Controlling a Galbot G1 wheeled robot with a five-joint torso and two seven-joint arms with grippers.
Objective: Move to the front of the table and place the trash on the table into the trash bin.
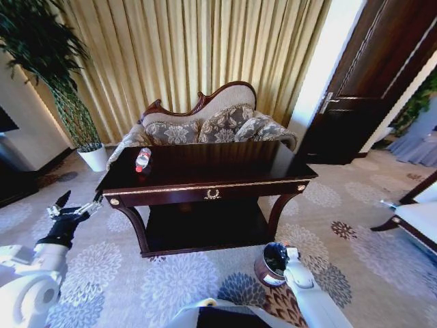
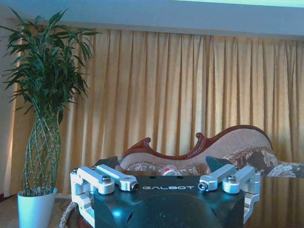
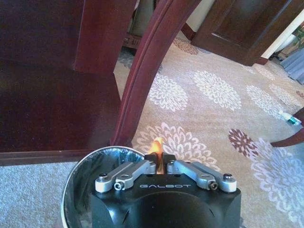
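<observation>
Right gripper [image 3: 159, 160] hangs over the trash bin [image 1: 272, 265] by the table's [image 1: 205, 167] front right leg, jaws closed on an orange scrap [image 3: 156, 146]. Left gripper [image 1: 74, 205] is off the table's front left corner, jaws open. Bottle [image 1: 142, 159] lies near the table's back left corner.

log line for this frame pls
right gripper: shut on orange scrap, over trash bin | left gripper: open, idle by table left end | bottle: on table
</observation>
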